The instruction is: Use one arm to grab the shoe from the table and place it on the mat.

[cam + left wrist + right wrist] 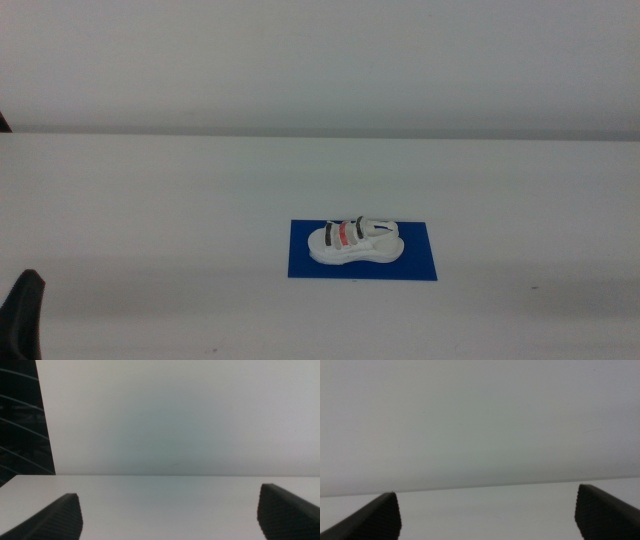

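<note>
Here the white sandal point(356, 241) lies on the deep blue mat point(420, 262), resting on its thick white sole with its length running along the mat's longer side. Its three straps face up, dark, red and dark in turn, and the whole shoe sits within the mat's borders, toward the far edge, leaving a bare blue band along the near edge and at both short ends. The mat itself lies flat on the white table point(150, 200), a little right of the middle of the overhead view and nearer the front edge than the back wall. Neither arm is over the mat. The left gripper point(169, 516) is parked low and well apart from the sandal: in the middle view only a dark tip point(25, 318) shows at the lower left corner. In its own wrist camera the two dark ribbed jaws stand wide apart with nothing between them, only bare tabletop and the pale wall beyond, plus a dark panel at one side of that picture. The right gripper point(487, 514) does not appear in the middle view; its wrist camera shows its jaws likewise spread wide and holding nothing, facing plain table and wall. Nothing touches the sandal but the mat beneath it.
</note>
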Controlling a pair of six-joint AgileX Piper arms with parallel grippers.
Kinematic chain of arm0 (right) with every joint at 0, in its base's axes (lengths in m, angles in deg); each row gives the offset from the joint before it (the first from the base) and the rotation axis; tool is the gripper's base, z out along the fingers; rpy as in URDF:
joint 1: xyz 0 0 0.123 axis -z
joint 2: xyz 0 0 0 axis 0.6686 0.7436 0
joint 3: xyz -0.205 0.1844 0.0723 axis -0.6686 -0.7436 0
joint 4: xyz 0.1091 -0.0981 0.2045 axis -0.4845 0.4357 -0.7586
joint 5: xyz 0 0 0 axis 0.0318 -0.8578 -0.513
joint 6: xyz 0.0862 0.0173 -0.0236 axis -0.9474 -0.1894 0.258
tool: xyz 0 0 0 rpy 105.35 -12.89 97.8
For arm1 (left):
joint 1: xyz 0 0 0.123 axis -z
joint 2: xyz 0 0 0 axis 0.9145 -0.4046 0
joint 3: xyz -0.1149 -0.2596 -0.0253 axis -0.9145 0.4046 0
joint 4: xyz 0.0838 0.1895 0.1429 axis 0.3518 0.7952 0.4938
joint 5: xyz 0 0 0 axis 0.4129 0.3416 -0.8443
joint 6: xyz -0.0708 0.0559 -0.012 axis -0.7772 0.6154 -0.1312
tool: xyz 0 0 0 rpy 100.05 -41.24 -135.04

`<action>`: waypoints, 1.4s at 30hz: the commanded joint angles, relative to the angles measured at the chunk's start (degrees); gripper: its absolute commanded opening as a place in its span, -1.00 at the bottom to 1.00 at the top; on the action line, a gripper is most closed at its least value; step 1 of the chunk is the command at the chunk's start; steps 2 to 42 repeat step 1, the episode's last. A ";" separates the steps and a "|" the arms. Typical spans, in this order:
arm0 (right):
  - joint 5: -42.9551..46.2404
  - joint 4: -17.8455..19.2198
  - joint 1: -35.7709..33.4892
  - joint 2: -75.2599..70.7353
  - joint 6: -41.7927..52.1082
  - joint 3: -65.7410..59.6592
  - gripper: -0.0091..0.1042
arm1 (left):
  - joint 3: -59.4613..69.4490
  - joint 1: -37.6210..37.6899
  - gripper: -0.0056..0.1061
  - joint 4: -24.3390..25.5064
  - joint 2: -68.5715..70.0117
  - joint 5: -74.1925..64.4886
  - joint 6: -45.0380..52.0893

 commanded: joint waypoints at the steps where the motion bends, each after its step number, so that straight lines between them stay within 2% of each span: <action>1: 0.21 0.55 0.46 -2.30 0.14 -2.46 0.81 | 2.44 0.24 0.78 -0.03 2.35 0.65 -0.33; 42: 0.21 0.55 0.46 -2.30 0.14 -2.46 0.81 | 2.44 0.24 0.78 -0.03 2.35 0.65 -0.33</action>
